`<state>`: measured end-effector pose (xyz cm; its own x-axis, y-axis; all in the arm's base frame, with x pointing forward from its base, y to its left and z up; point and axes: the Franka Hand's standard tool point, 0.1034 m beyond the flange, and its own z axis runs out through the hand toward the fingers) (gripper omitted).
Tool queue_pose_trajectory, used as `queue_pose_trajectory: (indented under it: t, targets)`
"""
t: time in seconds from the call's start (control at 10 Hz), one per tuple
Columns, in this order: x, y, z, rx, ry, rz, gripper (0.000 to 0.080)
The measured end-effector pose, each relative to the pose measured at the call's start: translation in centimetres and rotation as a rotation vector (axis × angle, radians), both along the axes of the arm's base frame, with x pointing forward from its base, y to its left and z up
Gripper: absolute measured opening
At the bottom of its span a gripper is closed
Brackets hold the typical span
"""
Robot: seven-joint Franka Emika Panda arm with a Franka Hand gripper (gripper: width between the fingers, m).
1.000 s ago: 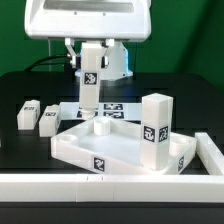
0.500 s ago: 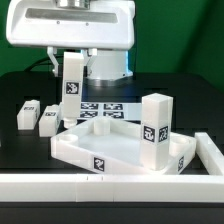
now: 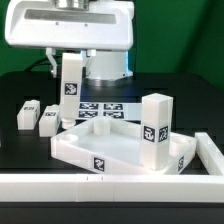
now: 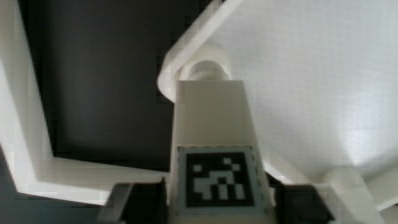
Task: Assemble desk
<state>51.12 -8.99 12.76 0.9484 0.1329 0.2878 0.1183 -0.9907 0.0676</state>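
Note:
My gripper is shut on a white square-section desk leg with a black-and-white tag and holds it upright above the far corner of the desk top on the exterior view's left. In the wrist view the leg sits between my two dark fingers, its tip pointing at a round corner socket of the top. Another leg stands upright in the top's corner on the exterior view's right. Two more legs lie on the table at the exterior view's left.
The marker board lies behind the desk top. The long white border wall runs along the front and up the exterior view's right. The robot base stands at the back.
My gripper has carried the leg toward the exterior view's left, near the tray's far left corner, and in the last half second lowered it slightly.

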Motion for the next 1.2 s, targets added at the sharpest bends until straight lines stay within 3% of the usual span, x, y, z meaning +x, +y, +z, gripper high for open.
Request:
queue_pose_trajectory:
  t: [0.3,1.2]
  targets:
    - [1.3,-1.1,-0.5,-0.005,-0.002,-0.021,0.0288]
    - [2.3,0.7,-0.3,0.023,-0.015,-0.062,0.0288]
